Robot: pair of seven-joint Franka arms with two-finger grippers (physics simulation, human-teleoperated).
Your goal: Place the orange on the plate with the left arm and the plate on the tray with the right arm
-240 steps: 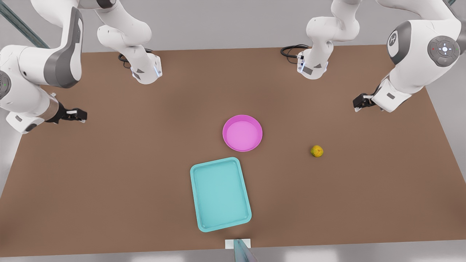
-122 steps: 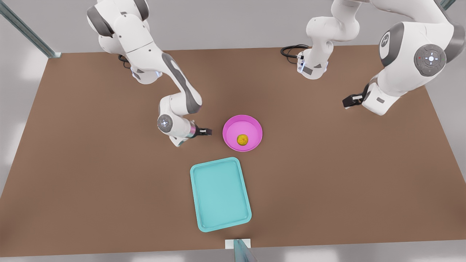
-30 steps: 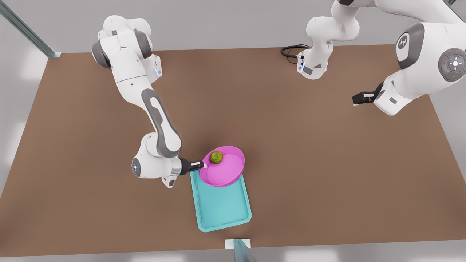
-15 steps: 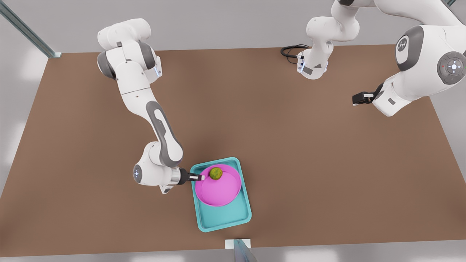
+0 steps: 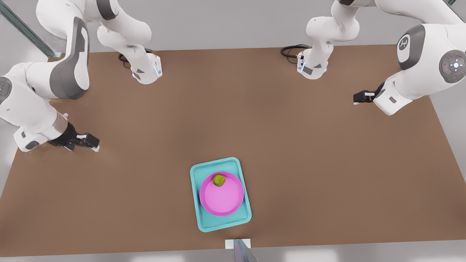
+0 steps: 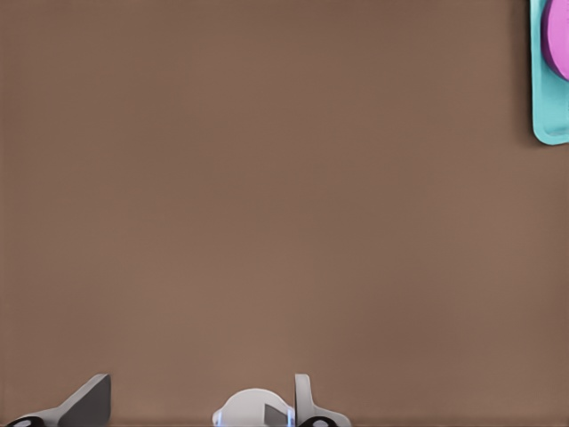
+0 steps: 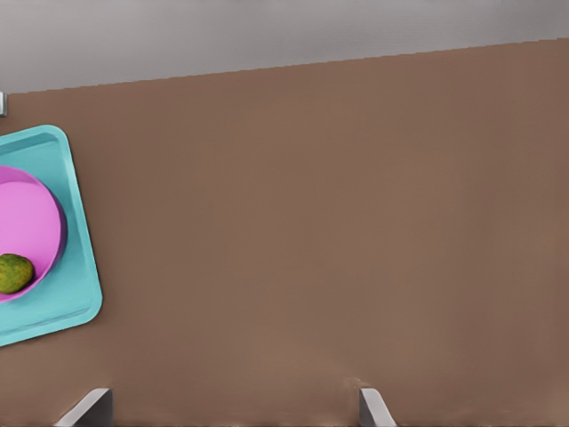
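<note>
2 tools (image 5: 89, 141) (image 5: 358, 98) apart; orange (image 5: 218, 180) on plate (image 5: 222, 198).

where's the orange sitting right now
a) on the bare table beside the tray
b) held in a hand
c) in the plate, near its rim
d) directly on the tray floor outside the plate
c: the orange lies inside the plate, close to its rim on the side toward the arm bases, and the plate rests on the tray; both hands are far off over the table.
</note>
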